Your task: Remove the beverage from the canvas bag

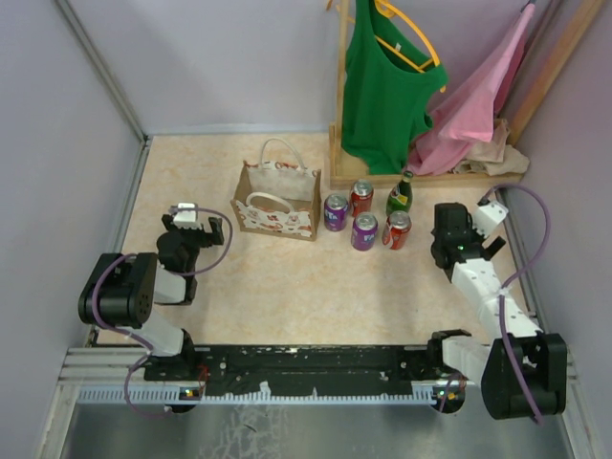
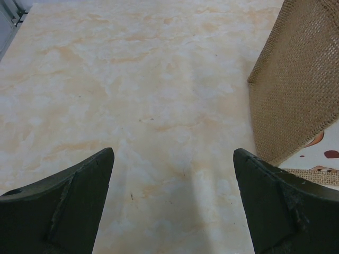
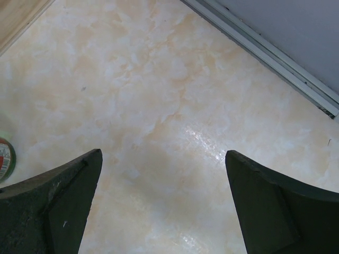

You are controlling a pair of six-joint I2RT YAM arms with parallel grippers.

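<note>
The canvas bag (image 1: 275, 203) stands upright at the back left of the table, beige with white loop handles and a red-and-white print. Its inside is hidden, so no beverage shows in it. My left gripper (image 1: 194, 225) is open and empty, low over the table just left of the bag. In the left wrist view the gripper (image 2: 174, 159) frames bare table, with the bag's woven side (image 2: 296, 90) at the right. My right gripper (image 1: 457, 224) is open and empty at the right, next to the cans. In the right wrist view (image 3: 164, 159) it is over bare table.
Right of the bag stand two purple cans (image 1: 336, 211) (image 1: 364, 230), two red cans (image 1: 360, 197) (image 1: 397, 229) and a green bottle (image 1: 400, 194). The bottle's edge (image 3: 5, 159) shows in the right wrist view. A wooden clothes rack (image 1: 421, 172) with green and pink garments stands behind them. Walls enclose the table.
</note>
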